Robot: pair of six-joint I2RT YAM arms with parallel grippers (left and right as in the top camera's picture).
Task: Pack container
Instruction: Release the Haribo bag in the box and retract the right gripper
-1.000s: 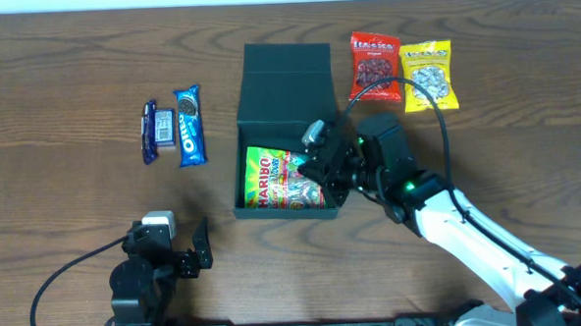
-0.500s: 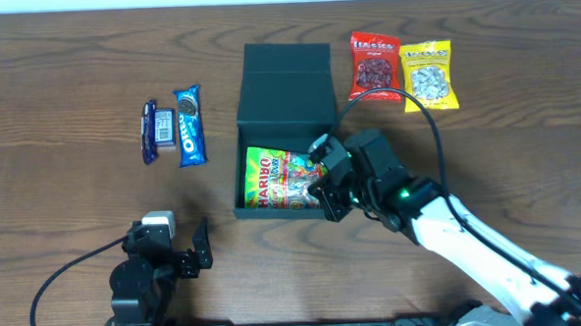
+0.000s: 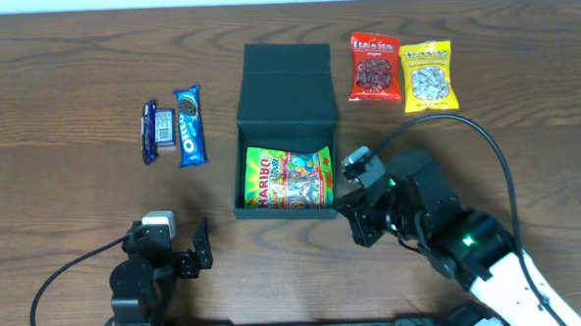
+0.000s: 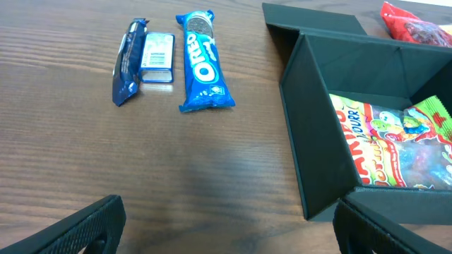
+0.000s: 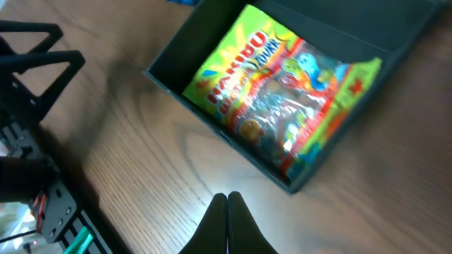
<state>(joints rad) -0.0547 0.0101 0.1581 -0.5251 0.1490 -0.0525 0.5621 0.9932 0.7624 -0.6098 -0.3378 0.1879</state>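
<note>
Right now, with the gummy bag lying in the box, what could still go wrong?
The Haribo bag covers most of the container's floor, so further snacks may pile up and block the lid. The shut right pincer sits close to the container's corner and might nudge it. Its cable loops near the yellow packet and could drag it.

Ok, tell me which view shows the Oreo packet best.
Left wrist: the Oreo packet lies close, whole, its logo readable. Overhead shows it whole but small. The right wrist view frames the container instead.
</note>
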